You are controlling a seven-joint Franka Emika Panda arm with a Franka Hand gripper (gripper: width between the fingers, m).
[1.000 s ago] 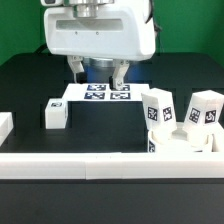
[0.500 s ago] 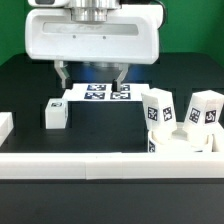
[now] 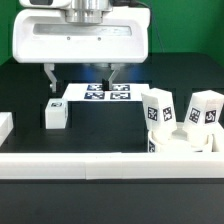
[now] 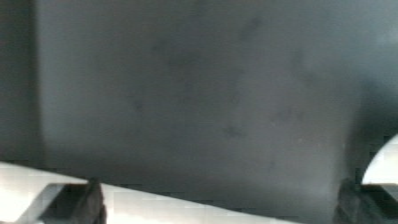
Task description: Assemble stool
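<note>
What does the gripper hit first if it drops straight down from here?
Most likely bare table: the wrist view shows mainly dark surface ahead of the open gripper. In the exterior view the marker board and a loose leg lie close by its fingers, so depth is uncertain.

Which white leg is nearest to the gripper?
The lone leg at the exterior view's left, close under the gripper; the other two legs stand at the seat.
</note>
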